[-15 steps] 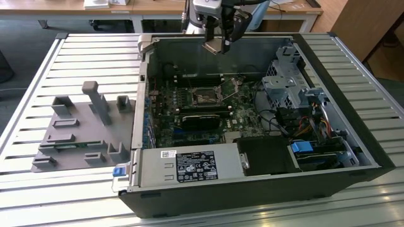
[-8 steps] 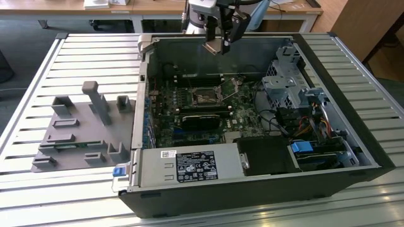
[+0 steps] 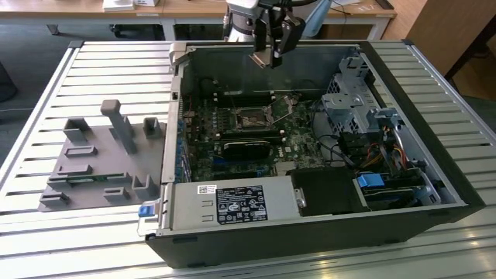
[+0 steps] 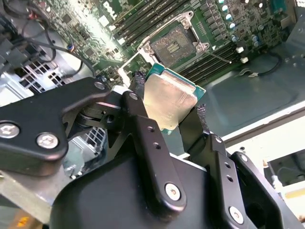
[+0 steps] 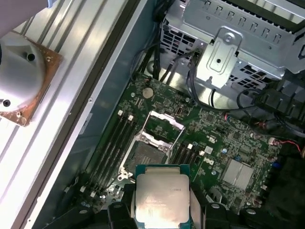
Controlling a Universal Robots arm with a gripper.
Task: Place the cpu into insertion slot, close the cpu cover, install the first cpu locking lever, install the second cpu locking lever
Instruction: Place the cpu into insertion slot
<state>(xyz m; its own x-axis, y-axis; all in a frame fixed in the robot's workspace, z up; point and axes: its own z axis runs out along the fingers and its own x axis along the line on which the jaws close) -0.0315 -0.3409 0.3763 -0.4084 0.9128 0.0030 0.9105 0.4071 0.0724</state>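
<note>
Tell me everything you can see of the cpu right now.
The cpu is a small flat square chip: a dull silvery metal lid on a green board that rims it. The gripper clamps it by two opposite edges and holds it in the air above the motherboard, touching nothing else. The open socket lies below it, with the cpu cover folded back.

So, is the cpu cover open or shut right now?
Open: the cpu cover stands tilted up off the bare socket; the cpu is out, gripped in the tool.
</note>
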